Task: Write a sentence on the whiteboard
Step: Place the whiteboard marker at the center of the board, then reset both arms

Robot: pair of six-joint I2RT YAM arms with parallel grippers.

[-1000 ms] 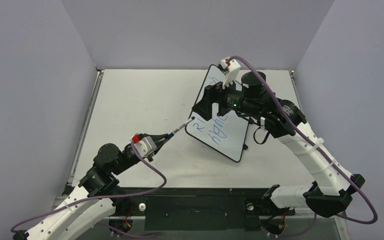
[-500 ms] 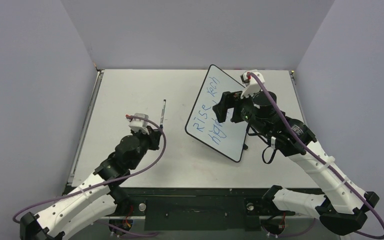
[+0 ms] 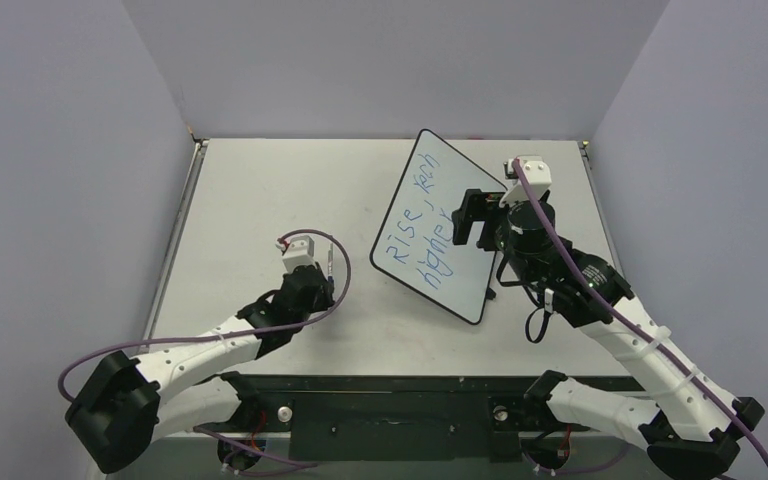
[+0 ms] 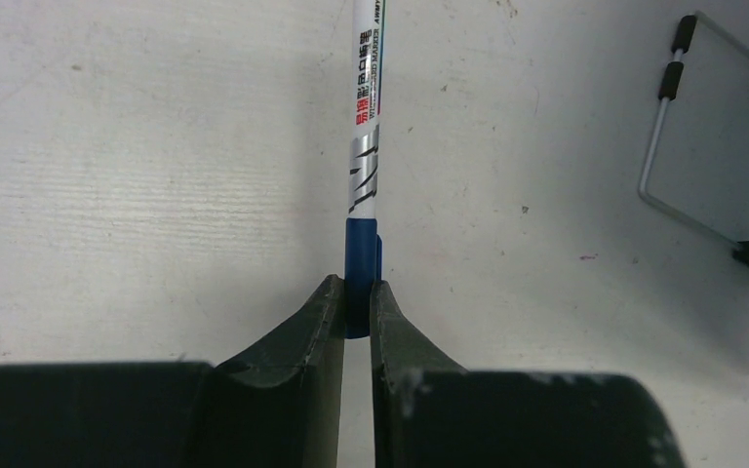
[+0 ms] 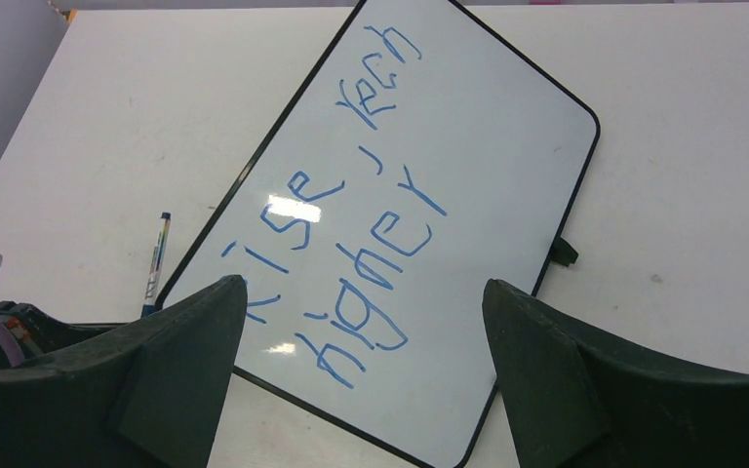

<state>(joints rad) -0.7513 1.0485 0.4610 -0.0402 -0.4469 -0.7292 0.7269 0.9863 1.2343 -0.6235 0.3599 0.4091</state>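
Observation:
The whiteboard [image 3: 457,283] lies at an angle right of the table's middle, black-framed, also in the right wrist view [image 5: 507,127]. The sentence [image 3: 422,232] is blue handwriting in two lines, "Rise, reach higher" [image 5: 371,219]. My right gripper [image 3: 468,218] hangs over the board's right part, open, with nothing between its fingers [image 5: 363,283]. My left gripper [image 4: 355,292] is shut on the blue end of a white marker [image 4: 363,146], which points away low over the table, left of the board [image 5: 159,255]. In the top view the left gripper [image 3: 318,278] sits left of the board.
A thin wire leg with black caps [image 4: 665,117] shows at the board's side in the left wrist view. Grey walls close the table in on three sides. The table's left rail [image 3: 175,250] runs along the edge.
My left arm has pulled back from the board with the marker, swinging it round to point away. My right gripper has drawn off the board's left edge toward its right side.

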